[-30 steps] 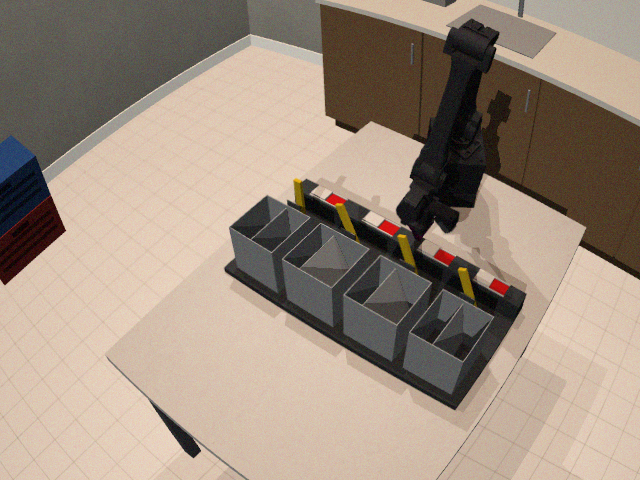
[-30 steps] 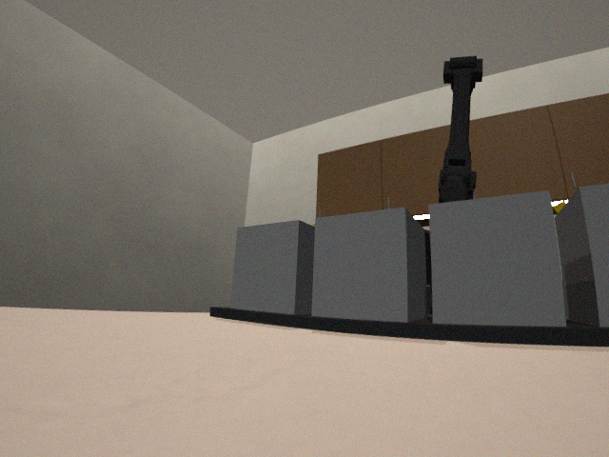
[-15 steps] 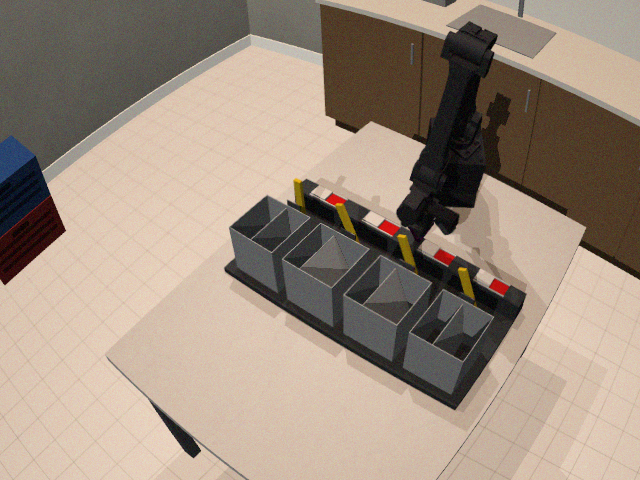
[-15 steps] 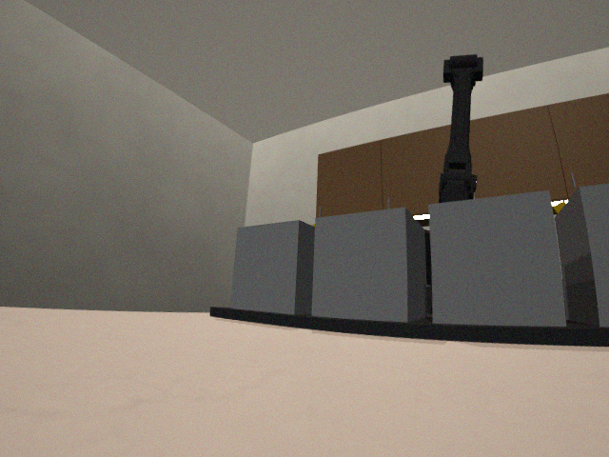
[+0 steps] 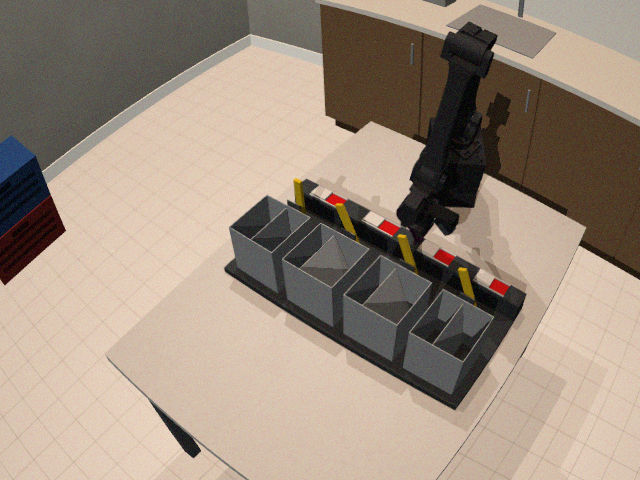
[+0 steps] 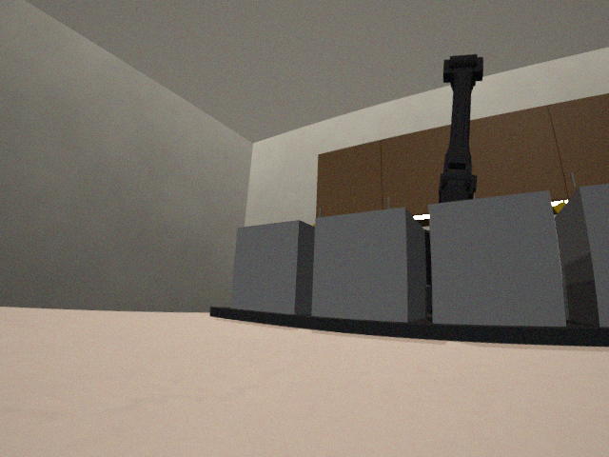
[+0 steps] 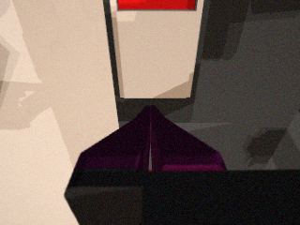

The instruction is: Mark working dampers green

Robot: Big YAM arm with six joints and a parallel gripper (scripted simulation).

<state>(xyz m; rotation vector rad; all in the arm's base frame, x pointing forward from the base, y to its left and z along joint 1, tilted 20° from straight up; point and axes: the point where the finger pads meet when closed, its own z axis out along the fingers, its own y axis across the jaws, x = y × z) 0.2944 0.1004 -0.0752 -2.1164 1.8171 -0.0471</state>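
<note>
Four grey open-topped dampers stand in a row on a black base: the first [image 5: 266,235], second [image 5: 321,271], third [image 5: 383,304] and fourth [image 5: 445,338]. Each has a yellow lever behind it, such as the third one's lever [image 5: 406,251]. All four sliders show a white cover beside red: first [image 5: 329,196], second [image 5: 381,223], third [image 5: 438,253] and fourth [image 5: 492,282]. My gripper [image 5: 419,235] is shut and empty, its tips low at the near end of the third slider's white cover [image 7: 155,56], just touching or short of its edge; red [image 7: 156,4] shows beyond it.
Brown cabinets [image 5: 516,103] with a countertop stand behind the table. A blue and red box [image 5: 23,206] sits on the floor at the left. In the exterior view the dampers' grey walls [image 6: 491,258] hide the sliders.
</note>
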